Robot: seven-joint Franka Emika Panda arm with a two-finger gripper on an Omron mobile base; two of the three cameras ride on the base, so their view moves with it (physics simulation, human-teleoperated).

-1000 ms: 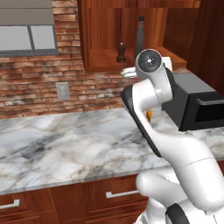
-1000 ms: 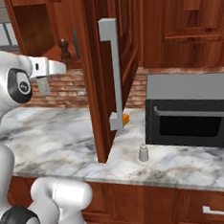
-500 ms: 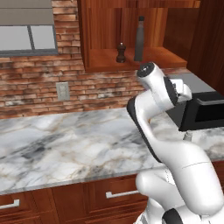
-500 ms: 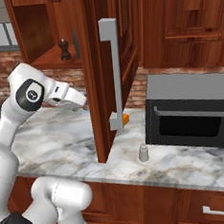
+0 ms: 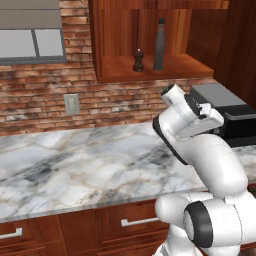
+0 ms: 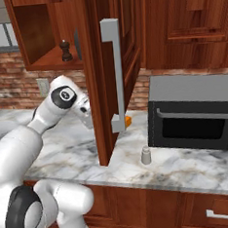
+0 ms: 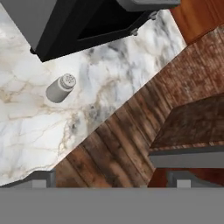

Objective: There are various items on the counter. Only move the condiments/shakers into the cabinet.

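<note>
Left base view: the mill and bottle stand on the cabinet shelf.

Right base view: the pale shaker stands on the counter before the microwave — an orange wedge behind.

Hand view: the gripper holds nothing — fingers spread wide.

Glossy white rounded arm, dark joint rings, black joint cap.

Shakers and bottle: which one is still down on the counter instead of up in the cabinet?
The pale grey shaker, standing on the counter before the microwave. The brown pepper mill and dark bottle stand on the cabinet shelf.
</note>
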